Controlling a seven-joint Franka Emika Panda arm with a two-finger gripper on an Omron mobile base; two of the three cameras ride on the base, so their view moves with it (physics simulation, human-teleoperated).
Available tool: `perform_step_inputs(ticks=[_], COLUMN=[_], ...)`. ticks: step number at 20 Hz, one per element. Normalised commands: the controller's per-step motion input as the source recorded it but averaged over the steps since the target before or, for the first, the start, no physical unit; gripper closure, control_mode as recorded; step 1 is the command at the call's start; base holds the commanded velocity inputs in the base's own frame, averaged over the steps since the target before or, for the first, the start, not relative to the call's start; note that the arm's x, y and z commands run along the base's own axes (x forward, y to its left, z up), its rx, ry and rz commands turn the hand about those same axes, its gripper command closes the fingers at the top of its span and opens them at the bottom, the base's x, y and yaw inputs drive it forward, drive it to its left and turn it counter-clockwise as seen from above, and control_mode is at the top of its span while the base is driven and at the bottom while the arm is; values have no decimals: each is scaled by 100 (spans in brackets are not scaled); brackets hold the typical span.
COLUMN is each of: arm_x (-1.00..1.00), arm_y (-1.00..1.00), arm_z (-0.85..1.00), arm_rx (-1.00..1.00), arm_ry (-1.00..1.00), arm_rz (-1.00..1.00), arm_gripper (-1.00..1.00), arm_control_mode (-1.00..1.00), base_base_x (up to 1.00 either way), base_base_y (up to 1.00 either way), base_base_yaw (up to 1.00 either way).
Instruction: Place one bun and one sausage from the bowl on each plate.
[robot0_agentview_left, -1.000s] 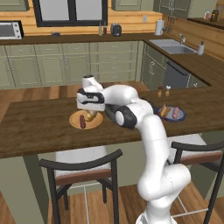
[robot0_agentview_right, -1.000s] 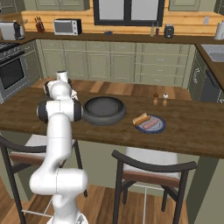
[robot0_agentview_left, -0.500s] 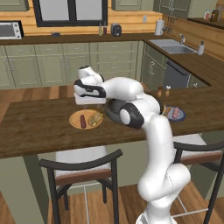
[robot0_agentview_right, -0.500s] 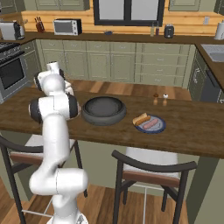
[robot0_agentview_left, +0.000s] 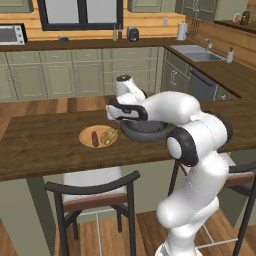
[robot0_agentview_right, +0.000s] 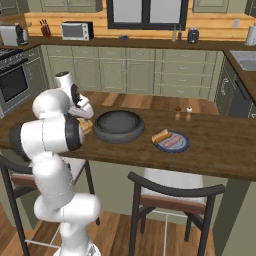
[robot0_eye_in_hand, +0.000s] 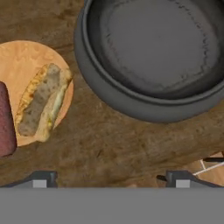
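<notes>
While the gripper (robot0_agentview_left: 116, 114) hovers above the counter (robot0_agentview_left: 45, 145), the tan plate (robot0_agentview_left: 98, 136) holds a dark sausage (robot0_agentview_left: 95, 139) and a bun (robot0_agentview_left: 108, 135). At 3 o'clock of the bowl (robot0_agentview_right: 119, 126), the blue plate (robot0_agentview_right: 172, 142) carries another bun (robot0_agentview_right: 161, 136) and a pink sausage (robot0_agentview_right: 172, 142). From the hand, the fingertips (robot0_eye_in_hand: 40, 179) stand spread, holding nothing.

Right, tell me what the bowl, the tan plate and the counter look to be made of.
The bowl: dark grey, matte, faintly mottled, with a thick rim; it looks like cast iron or stoneware, hard to say which. The tan plate: orange-tan with a grainy surface, probably wood. The counter: dark brown with streaky grain, likely stained wood.
</notes>
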Motion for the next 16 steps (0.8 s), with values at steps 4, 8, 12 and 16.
perform_step_inputs(ticks=[4,8,12,16], arm_x=[-98,-77,-73,-71], arm_y=[-100,-100,-100,-100], arm_z=[6,0,0,0], arm_rx=[11,3,0,0], arm_ry=[-4,0,0,3], arm_rz=[0,0,-1,-2], arm_gripper=[-100,-100,-100,-100], arm_control_mode=[-100,-100,-100,-100], base_base_x=[0,0,0,0], base_base_y=[0,0,0,0], base_base_yaw=[0,0,0,0])
